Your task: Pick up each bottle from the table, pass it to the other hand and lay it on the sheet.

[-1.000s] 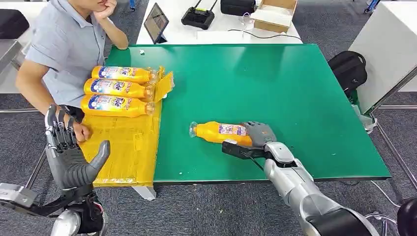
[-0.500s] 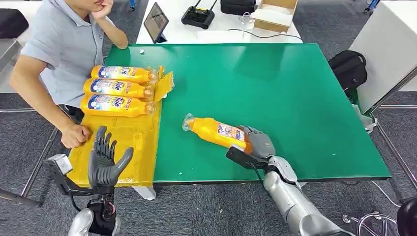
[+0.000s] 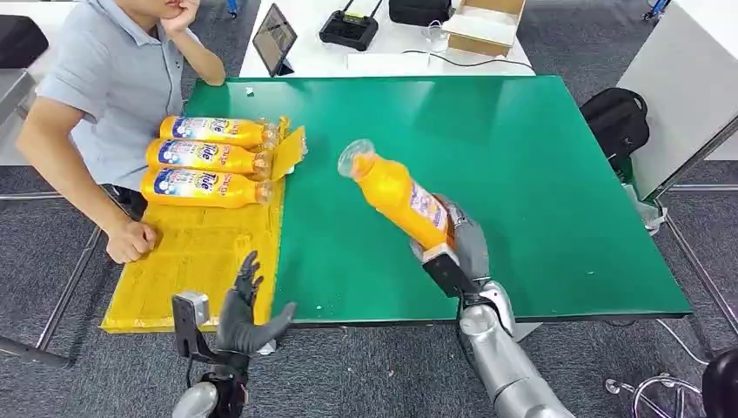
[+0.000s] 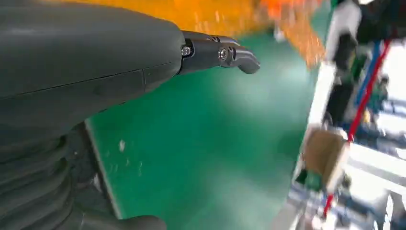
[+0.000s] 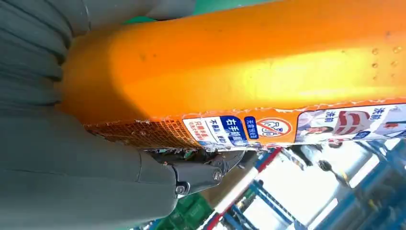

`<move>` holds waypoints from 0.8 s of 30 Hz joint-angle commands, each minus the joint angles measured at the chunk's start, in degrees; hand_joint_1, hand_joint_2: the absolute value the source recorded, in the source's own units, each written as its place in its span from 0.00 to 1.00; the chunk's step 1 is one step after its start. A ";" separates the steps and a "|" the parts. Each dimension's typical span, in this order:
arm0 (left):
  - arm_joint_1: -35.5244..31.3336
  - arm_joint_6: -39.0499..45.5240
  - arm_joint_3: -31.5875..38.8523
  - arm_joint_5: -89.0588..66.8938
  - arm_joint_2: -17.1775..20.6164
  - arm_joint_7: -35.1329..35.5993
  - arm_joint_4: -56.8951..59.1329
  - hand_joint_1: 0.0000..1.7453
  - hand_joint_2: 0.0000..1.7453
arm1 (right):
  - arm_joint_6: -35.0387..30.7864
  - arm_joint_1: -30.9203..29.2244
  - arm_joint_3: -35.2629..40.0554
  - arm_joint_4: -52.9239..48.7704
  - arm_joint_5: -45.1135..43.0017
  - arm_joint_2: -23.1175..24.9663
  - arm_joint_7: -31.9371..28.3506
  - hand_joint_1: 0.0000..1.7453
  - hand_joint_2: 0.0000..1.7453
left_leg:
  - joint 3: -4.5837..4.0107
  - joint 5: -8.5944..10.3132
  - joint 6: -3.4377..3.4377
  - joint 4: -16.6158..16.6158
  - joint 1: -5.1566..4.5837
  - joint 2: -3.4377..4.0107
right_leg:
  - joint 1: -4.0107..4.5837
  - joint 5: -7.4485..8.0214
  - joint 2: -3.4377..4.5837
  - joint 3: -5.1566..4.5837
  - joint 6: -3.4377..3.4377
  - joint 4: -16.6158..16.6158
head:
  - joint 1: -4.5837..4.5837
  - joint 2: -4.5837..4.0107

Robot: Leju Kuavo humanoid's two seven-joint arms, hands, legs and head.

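Observation:
My right hand (image 3: 459, 246) grips the base of an orange bottle (image 3: 396, 193) and holds it lifted off the green table (image 3: 540, 174), its clear cap tilted up and toward the left. The right wrist view shows the bottle (image 5: 249, 72) close up, its label against my fingers (image 5: 201, 172). My left hand (image 3: 246, 306) hovers open with spread fingers at the table's near edge, beside the yellow sheet (image 3: 204, 261). Three orange bottles (image 3: 209, 158) lie side by side at the far end of that sheet. The left wrist view shows my open fingers (image 4: 220, 52) over the green surface.
A person sits at the table's left side, a fist (image 3: 130, 241) resting at the sheet's edge. Behind the green table a white table carries a tablet (image 3: 274, 39), a controller (image 3: 348, 30) and a cardboard box (image 3: 483, 26). A black bag (image 3: 616, 122) lies on the floor to the right.
My right hand has raised the bottle off the table and swung its cap upward. My left hand has moved right, from beside the sheet to the table's near edge.

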 commanded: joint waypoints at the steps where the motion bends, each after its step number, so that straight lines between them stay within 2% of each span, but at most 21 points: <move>1: 0.31 -6.45 -8.07 -1.44 2.52 -0.65 -3.74 0.00 1.00 | 6.01 1.79 4.23 -5.48 -3.08 5.01 -0.60 1.00 1.00 | 0.16 -0.11 0.05 0.01 0.00 0.12 | 0.03 -0.08 0.06 0.13 -0.14 0.02 | 0.00 0.00; 6: -0.76 -5.62 -10.66 -3.74 2.17 0.33 -1.84 0.00 1.00 | 9.38 5.86 12.63 -10.06 -4.98 8.06 -0.74 1.00 1.00 | 0.26 -0.16 0.04 -0.02 0.03 0.13 | 0.07 -0.14 0.05 0.23 -0.19 0.00 | -0.02 0.00; 11: -0.93 -5.06 -10.50 -4.23 2.32 -0.03 -1.93 0.00 1.00 | 9.61 5.73 13.66 -10.49 -5.89 7.08 -0.47 1.00 1.00 | 0.12 -0.07 0.05 -0.03 0.01 0.00 | 0.03 -0.09 -0.06 0.10 -0.12 -0.01 | 0.00 0.00; 13: -0.02 -0.21 -11.84 -11.04 3.32 -3.15 -5.03 0.00 1.00 | 11.69 5.87 17.13 -9.18 -5.66 7.75 -1.57 0.99 1.00 | 0.18 -0.12 0.08 -0.01 0.02 0.03 | 0.05 -0.12 -0.03 0.18 -0.14 -0.02 | 0.00 0.00; 15: 2.40 1.54 -10.51 -11.49 3.78 -3.53 -9.94 0.00 1.00 | 11.18 4.95 20.14 -4.76 -5.44 8.88 -0.68 1.00 1.00 | 0.23 -0.18 0.08 0.02 0.03 0.16 | 0.07 -0.14 0.08 0.21 -0.18 0.00 | 0.02 0.00; 17: 3.93 1.59 -8.69 -9.52 3.50 -4.02 -13.32 0.00 1.00 | 9.70 4.36 21.52 -1.41 -5.82 9.43 -1.06 1.00 1.00 | 0.10 -0.11 0.03 -0.03 0.04 0.22 | 0.06 -0.04 0.18 0.07 -0.13 -0.03 | 0.02 0.00; 18: 4.27 0.54 -7.94 -7.67 3.06 -3.87 -14.56 0.00 1.00 | 8.86 4.11 21.82 -0.27 -6.49 9.42 -1.41 1.00 1.00 | 0.32 -0.23 0.04 -0.03 0.06 0.34 | 0.10 -0.12 0.26 0.24 -0.22 -0.03 | 0.00 0.00; 19: 4.21 0.18 -7.90 -7.16 2.77 -3.82 -14.94 0.00 1.00 | 8.71 4.15 21.87 -0.11 -6.63 9.29 -1.44 1.00 1.00 | 0.19 -0.14 0.02 -0.05 0.05 0.20 | 0.08 -0.08 0.14 0.16 -0.17 -0.05 | 0.00 0.00; 24: 1.81 -1.30 -9.75 -6.37 2.16 -2.29 -11.60 0.00 1.00 | 9.06 4.44 22.52 -0.43 -7.09 8.50 -1.33 1.00 1.00 | 0.21 -0.12 0.07 -0.05 0.04 0.02 | 0.07 -0.14 -0.04 0.23 -0.16 -0.06 | -0.02 0.00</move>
